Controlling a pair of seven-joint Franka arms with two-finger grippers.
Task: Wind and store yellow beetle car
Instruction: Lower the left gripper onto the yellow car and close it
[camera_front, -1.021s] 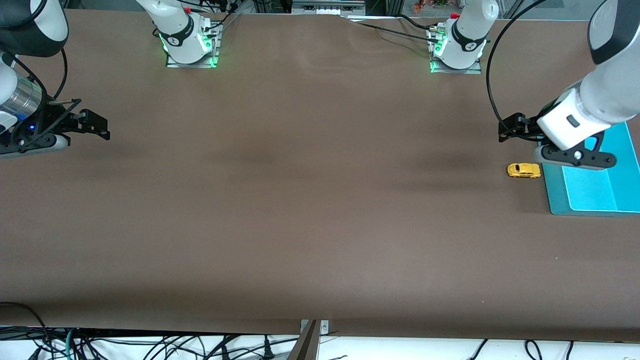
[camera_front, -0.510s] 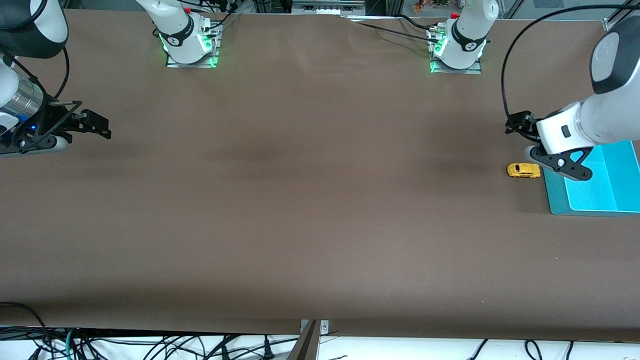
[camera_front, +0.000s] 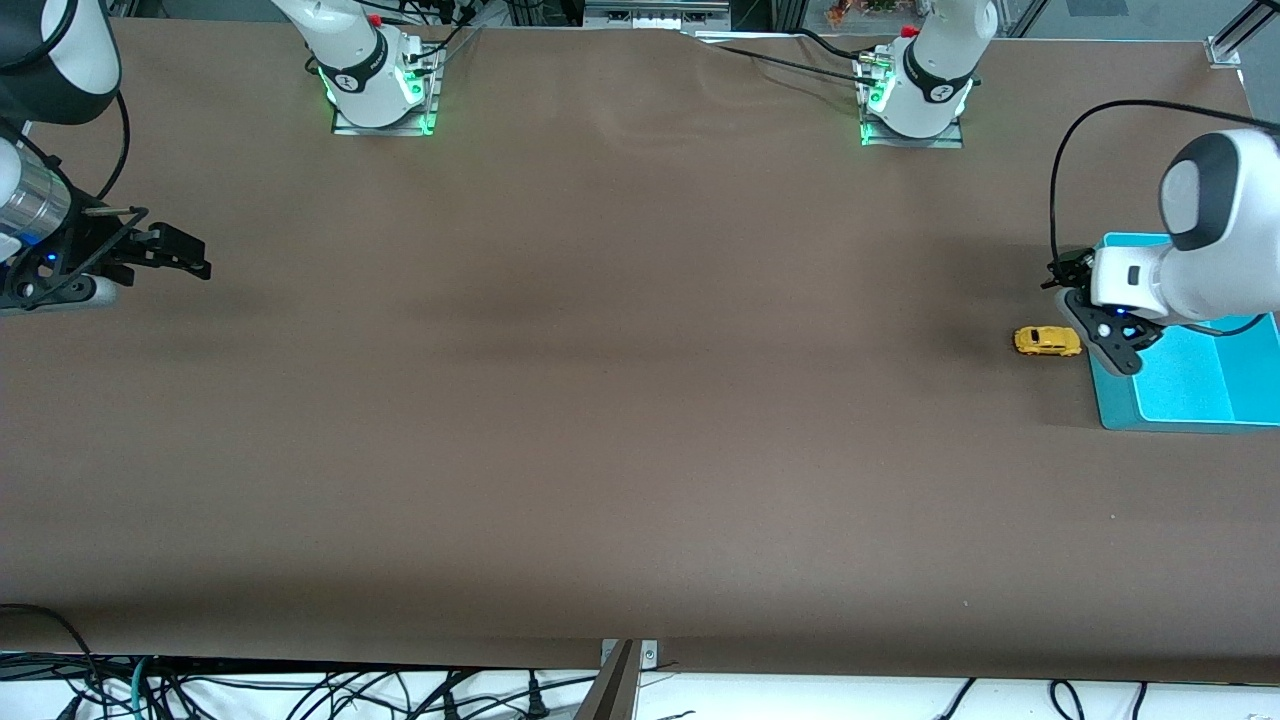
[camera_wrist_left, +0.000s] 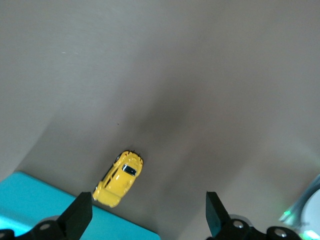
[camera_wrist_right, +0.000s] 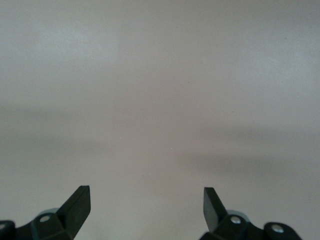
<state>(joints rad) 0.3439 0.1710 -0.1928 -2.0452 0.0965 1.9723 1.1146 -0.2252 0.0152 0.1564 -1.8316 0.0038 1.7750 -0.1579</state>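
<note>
Car, small yellow beetle-shaped toy (camera_front: 1047, 341), lies lengthwise along bench, touching teal plastic tray (camera_front: 1190, 385); spread left pincer (camera_front: 1068, 270) hovers near; right pincer (camera_front: 170, 250) spread, waiting well apart.

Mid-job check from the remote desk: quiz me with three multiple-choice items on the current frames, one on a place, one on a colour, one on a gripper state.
1. The yellow beetle car sits:
A. in the tray
B. on the table beside the tray
C. in a gripper

2. The tray is:
A. red
B. white
C. turquoise

3. The left gripper is:
A. open, empty
B. shut on the car
C. shut, empty

Answers:
1. B: the car rests on the brown table just off the tray's edge.
2. C: front view shows turquoise.
3. A: the left wrist view shows spread fingers with nothing between.
</note>
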